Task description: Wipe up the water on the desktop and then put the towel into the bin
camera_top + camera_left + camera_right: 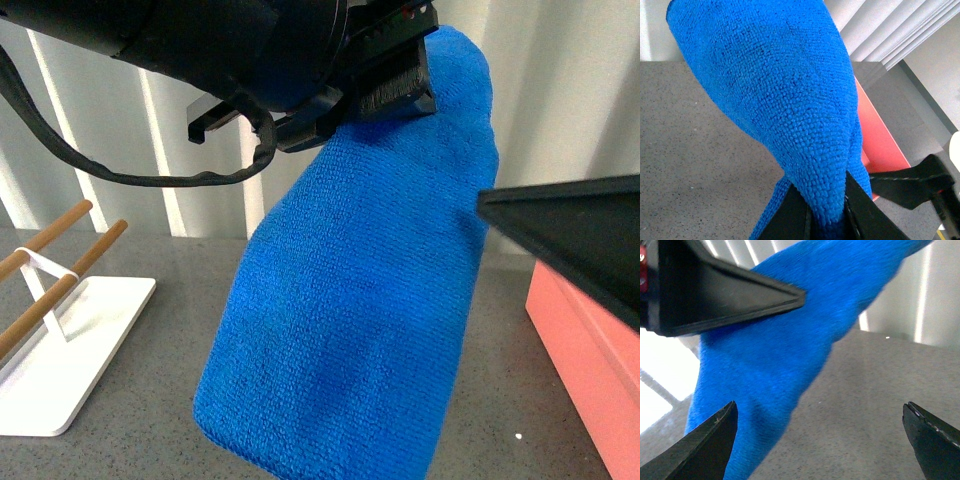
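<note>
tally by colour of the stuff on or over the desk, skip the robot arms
blue: 1, towel
pink: 1, bin
white: 1, tray
wood: 2, left rod, right rod
total: 5

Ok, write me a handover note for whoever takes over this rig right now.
Left gripper: shut on the towel, which hangs above the desktop.
Right gripper: open, empty, beside the towel.
The bin stands on the robot's right; the towel is not yet in it.
Done: no water shows on the desktop in view, so wiping seems finished.
Left: carry the towel over the bin and release.
</note>
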{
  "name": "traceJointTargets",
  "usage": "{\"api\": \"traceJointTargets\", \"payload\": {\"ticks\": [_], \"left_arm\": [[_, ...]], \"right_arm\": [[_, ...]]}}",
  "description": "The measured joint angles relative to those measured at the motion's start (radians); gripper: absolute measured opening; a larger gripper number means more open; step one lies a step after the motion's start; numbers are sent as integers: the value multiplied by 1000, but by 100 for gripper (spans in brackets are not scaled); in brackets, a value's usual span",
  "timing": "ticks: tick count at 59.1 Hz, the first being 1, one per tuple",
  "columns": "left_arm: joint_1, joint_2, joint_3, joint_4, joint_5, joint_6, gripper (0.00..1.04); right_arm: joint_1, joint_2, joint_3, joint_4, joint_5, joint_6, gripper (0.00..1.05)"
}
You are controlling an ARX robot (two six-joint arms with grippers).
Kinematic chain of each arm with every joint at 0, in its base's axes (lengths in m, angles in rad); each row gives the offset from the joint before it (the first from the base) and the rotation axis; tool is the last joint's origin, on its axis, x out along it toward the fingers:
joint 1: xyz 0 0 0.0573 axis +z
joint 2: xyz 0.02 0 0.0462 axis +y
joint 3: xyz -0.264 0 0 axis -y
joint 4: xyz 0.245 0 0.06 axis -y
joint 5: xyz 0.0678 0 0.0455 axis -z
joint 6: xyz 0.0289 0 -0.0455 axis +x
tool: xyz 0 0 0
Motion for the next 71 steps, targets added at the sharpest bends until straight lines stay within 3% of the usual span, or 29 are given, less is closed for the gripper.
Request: {"api": "traceJointTargets", "payload": {"ticks": [31,60,67,71], "left_arm": [[-24,0,24,-7,1,-40,6],[-17,0,30,-29,-2,-47,6],[-12,0,31,-31,-1,-47,6],[-10,0,32,-34,-2,-47,6]], "right_arm": [[138,146,98,52,-88,-56,95],[140,151,118,52,-42,-106,22],[130,143,118,49,-39,-107,7],[126,138,118,49,-39,-106,5]]}}
